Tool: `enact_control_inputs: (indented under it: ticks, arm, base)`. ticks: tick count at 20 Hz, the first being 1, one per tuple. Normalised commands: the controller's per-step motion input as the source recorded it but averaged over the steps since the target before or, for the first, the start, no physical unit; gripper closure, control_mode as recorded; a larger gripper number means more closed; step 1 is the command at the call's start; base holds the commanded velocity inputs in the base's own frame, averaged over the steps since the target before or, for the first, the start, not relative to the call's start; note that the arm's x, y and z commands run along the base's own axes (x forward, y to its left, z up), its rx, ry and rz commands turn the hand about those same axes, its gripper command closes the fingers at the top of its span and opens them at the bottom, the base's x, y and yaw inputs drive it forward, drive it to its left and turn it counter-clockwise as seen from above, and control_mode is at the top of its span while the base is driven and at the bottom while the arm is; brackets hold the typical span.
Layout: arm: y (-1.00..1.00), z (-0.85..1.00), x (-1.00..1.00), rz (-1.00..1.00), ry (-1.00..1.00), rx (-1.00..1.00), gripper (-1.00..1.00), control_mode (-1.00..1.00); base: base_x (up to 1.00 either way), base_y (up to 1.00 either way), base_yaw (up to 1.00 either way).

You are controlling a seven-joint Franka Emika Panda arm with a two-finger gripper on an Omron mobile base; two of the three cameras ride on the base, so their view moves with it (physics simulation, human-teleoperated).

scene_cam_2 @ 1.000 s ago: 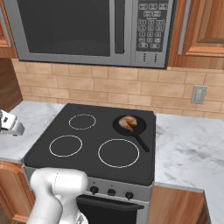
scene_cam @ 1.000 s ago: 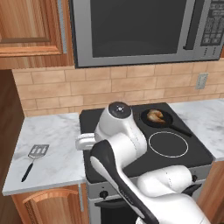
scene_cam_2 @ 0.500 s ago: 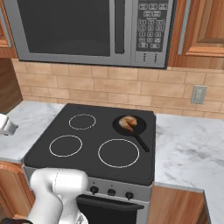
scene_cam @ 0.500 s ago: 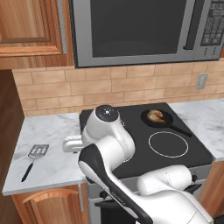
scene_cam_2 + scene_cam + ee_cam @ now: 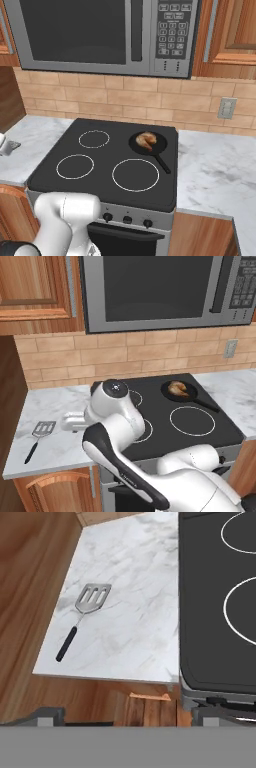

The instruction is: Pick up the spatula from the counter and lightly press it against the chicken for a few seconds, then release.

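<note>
The reach for the spatula was judged to be the step in hand, since the tool had not yet been grasped. The spatula (image 5: pixel 36 442) was seen lying flat on the marble bench (image 5: pixel 52 401), well to the left of the stove (image 5: pixel 155 406), with its slotted blade turned toward the wall behind the stove and its black handle toward the front. Closer to the stove, just off its left edge and above the bench, the claw (image 5: pixel 134 716) was held with its tips spread wide and nothing between them. In the hand view the spatula (image 5: pixel 77 624) was placed off centre, so it was judged that the claw would have to be carried further from the stove, lined up across the thin handle, lowered almost to the marble and closed. No obstacle was seen on the bench between claw and tool, though a slip was thought possible with so flat a handle. At the stove's back right ring the chicken (image 5: pixel 177 388) was found in a dark pan (image 5: pixel 186 397), whose rim and long handle would have to be cleared. Above the stove a microwave (image 5: pixel 150 291) was mounted, limiting headroom. Right of the stove, more bench and a wall outlet (image 5: pixel 230 348) were noted.
</note>
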Motion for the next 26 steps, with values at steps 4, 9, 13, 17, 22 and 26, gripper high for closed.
enact_control_inputs:
  ticks: [4, 9, 13, 17, 22, 26]
  arm:
    - [0.32, -0.09, 0.10, 0.00, 0.02, 0.08, -1.00, -1.00]
    - [0.41, -0.12, 0.05, 0.00, 0.00, 0.00, -1.00, -1.00]
    - [0.35, -0.09, 0.08, -0.02, 0.00, 0.00, -1.00, -1.00]
    - [0.32, -0.03, 0.16, -0.03, 0.03, 0.00, -1.00, -1.00]
    - [0.33, -0.08, 0.18, -0.03, 0.08, 0.00, -1.00, -1.00]
    - [0.34, -0.21, 0.14, -0.03, 0.04, -0.02, -1.00, -1.00]
  base:
    - [0.00, 0.00, 0.00]
    - [0.00, 0.00, 0.00]
    - [0.00, 0.00, 0.00]
    - [0.00, 0.00, 0.00]
    - [0.00, 0.00, 0.00]
    - [0.00, 0.00, 0.00]
